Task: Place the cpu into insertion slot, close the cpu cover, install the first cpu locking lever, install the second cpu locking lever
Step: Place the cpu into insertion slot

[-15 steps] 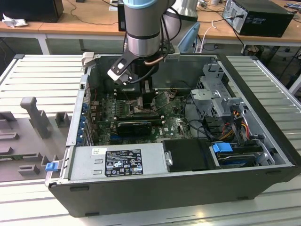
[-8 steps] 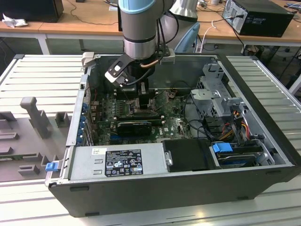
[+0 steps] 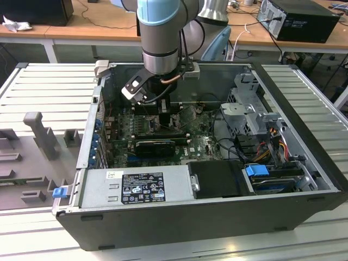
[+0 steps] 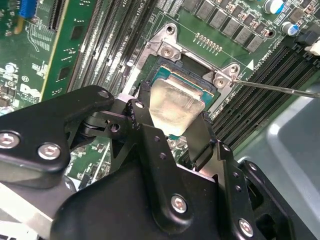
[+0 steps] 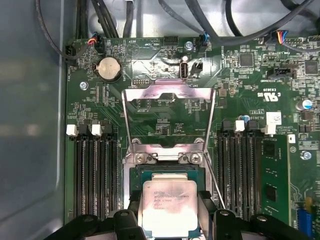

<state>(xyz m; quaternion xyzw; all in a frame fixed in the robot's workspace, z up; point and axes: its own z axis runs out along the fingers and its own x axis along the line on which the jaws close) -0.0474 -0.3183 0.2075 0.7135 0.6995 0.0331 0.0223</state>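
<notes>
The cpu [image 5: 167,205], a small silvery square chip, is held between the black fingers [image 5: 131,206] of my gripper [image 5: 168,212], which is shut on its two side edges. It hovers right over the insertion slot [image 5: 167,172], partly covering it; I cannot tell whether it touches. In the second wrist view the cpu [image 4: 175,105] sits tilted above the insertion slot [image 4: 162,75]. The cpu cover [image 5: 170,92] stands flipped open beyond the socket, and a thin lever rod [image 5: 216,185] sticks up beside it. In the exterior view my gripper [image 3: 151,106] reaches down inside the open computer case.
Black memory slots [image 5: 95,170] flank the socket on both sides. A coin battery [image 5: 109,68] and cables [image 5: 115,20] lie beyond the cover. In the case, a power supply [image 3: 136,187] sits at the front, a drive cage [image 3: 255,117] at the exterior view's right.
</notes>
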